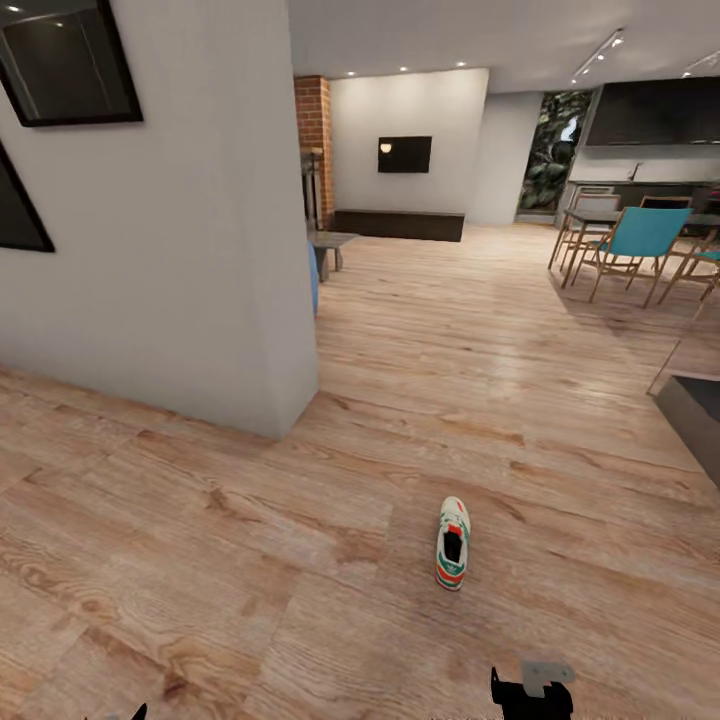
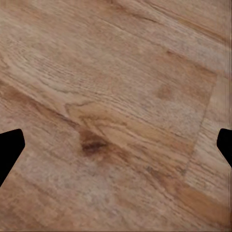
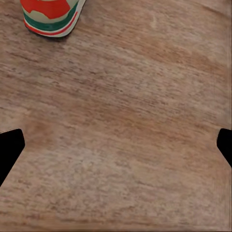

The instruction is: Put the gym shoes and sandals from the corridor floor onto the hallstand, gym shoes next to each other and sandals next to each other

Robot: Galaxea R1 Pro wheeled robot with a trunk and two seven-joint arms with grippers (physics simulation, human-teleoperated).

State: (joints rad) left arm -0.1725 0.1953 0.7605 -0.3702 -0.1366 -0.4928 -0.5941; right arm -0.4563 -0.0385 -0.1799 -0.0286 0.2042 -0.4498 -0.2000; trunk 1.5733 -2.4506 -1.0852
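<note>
Right hand (image 3: 116, 142) is hovering open over corridor floor (image 1: 250, 560); left hand (image 2: 116, 145) likewise, fingers spread. One gym shoe (image 1: 452, 543) is lying just beyond.

We note gym shoe (image 1: 452, 543) white, green stripes, red heel; corridor floor (image 1: 250, 520) light brown wood-grain; wall (image 1: 180, 250) pale grey; chair (image 1: 640, 235) teal.

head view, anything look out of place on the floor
One sneaker lies alone on the wood floor, upright on its sole, well away from any furniture. It looks stray, with no partner beside it. Its red heel also shows in the right wrist view, with the right tool open over bare planks.
</note>
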